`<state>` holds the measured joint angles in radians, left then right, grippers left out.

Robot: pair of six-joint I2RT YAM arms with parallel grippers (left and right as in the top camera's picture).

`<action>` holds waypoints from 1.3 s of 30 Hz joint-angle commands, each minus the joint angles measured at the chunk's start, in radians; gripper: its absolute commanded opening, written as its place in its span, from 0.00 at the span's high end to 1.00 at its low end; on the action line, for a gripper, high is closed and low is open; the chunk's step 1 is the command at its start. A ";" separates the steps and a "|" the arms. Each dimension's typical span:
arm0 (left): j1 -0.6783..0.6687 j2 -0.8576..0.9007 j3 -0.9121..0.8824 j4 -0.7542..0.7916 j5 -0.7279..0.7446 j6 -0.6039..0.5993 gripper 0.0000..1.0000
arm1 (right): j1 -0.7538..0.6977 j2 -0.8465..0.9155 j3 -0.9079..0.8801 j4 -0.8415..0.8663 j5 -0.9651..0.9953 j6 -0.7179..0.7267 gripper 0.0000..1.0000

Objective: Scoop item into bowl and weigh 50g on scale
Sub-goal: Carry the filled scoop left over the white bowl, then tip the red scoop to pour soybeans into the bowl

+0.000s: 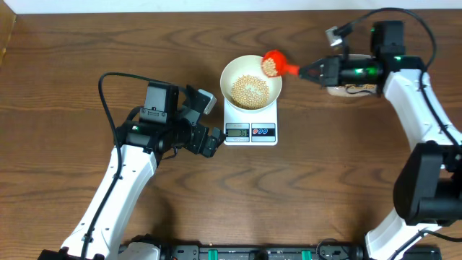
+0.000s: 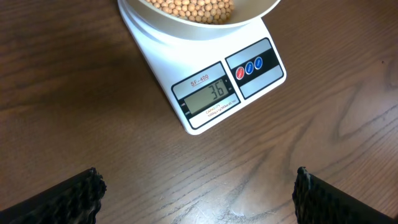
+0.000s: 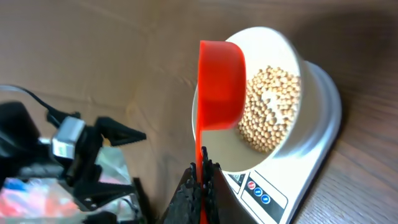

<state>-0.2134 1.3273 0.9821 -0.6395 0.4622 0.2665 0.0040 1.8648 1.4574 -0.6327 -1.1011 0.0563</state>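
A white bowl (image 1: 250,83) of pale-tan beans (image 1: 249,89) stands on the white scale (image 1: 250,130). In the left wrist view the scale's display (image 2: 208,94) reads 36, with the bowl (image 2: 199,18) at the top edge. My right gripper (image 1: 312,71) is shut on the handle of a red scoop (image 1: 273,63), which holds some beans and hangs tilted over the bowl's right rim. The right wrist view shows the scoop (image 3: 221,84) on its side over the beans (image 3: 270,106), gripped at my fingers (image 3: 203,177). My left gripper (image 1: 208,121) is open and empty, just left of the scale.
A second container (image 1: 350,88) sits behind my right gripper at the back right, mostly hidden by the arm. My left arm (image 1: 155,123) lies left of the scale. The table's back edge (image 1: 180,13) runs along the top.
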 commanded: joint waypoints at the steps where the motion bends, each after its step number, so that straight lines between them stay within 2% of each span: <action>1: -0.001 -0.008 0.019 0.000 -0.003 0.006 0.01 | 0.067 -0.036 0.001 0.003 0.093 -0.074 0.99; 12: -0.001 -0.008 0.019 0.000 -0.003 0.006 0.01 | 0.224 -0.114 0.001 0.019 0.499 -0.128 0.99; 19: -0.001 -0.008 0.019 0.000 -0.003 0.006 0.01 | 0.306 -0.133 0.001 0.027 0.682 -0.183 0.99; 25: -0.001 -0.008 0.019 0.000 -0.003 0.006 0.01 | 0.377 -0.133 0.001 0.031 0.782 -0.208 0.99; 39: -0.001 -0.008 0.019 0.000 -0.003 0.006 0.01 | 0.386 -0.133 0.001 0.031 0.784 -0.207 0.99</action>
<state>-0.2134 1.3273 0.9821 -0.6395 0.4622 0.2665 0.3912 1.7470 1.4574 -0.6048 -0.3222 -0.1371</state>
